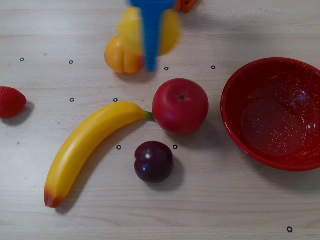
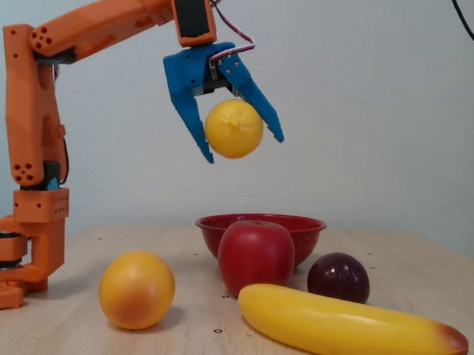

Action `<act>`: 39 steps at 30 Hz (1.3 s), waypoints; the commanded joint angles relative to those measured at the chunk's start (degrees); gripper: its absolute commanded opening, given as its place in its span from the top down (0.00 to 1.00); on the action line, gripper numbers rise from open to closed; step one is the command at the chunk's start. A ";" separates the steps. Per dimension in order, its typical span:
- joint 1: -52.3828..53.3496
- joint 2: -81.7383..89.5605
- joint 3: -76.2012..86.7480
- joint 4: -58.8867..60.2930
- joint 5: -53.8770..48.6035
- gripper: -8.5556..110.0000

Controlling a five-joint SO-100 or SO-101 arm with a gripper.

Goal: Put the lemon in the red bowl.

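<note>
The blue gripper (image 2: 239, 145) is clamped around the lemon (image 2: 233, 128), and in the fixed view the fruit hangs high in the air, well above every piece of fruit on the table (image 2: 425, 261), pinched between the two blue fingers (image 2: 194, 120) with its little nub facing the camera. The orange arm (image 2: 85, 31) reaches up and over from its base at nine o'clock in that view. From overhead the picture is blurred up top: the lemon (image 1: 170, 31) shows as a yellow smear at twelve o'clock, with one blue finger (image 1: 150, 35) crossing straight over it, and it partly covers the peach (image 1: 120, 57) lying on the table beneath. The red bowl (image 1: 235, 90) sits over at three o'clock in the overhead view, wide, speckled and with nothing inside, well apart from the lemon. Between them, near the centre, sits the red apple (image 1: 180, 106), with the banana (image 1: 85, 145) curving away from it toward seven o'clock, its stem tip just touching the apple. The dark plum (image 1: 153, 161) rests just below the apple at six o'clock, and a strawberry (image 1: 10, 101) sits alone at the nine o'clock edge. In the fixed view the bowl (image 2: 298, 227) stands behind the apple (image 2: 255, 255), directly under the raised fruit from this angle.
</note>
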State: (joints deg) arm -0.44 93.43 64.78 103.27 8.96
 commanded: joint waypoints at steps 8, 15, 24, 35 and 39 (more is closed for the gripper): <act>23.38 6.24 -0.62 -5.80 -12.74 0.93; 31.38 5.01 6.59 -18.90 -12.48 0.93; 35.24 0.44 17.31 -33.31 -8.96 0.93; 37.00 -8.00 28.83 -58.54 2.02 0.93; 36.47 -11.07 30.67 -65.39 5.80 0.93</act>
State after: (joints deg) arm 35.60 79.01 98.17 40.52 12.04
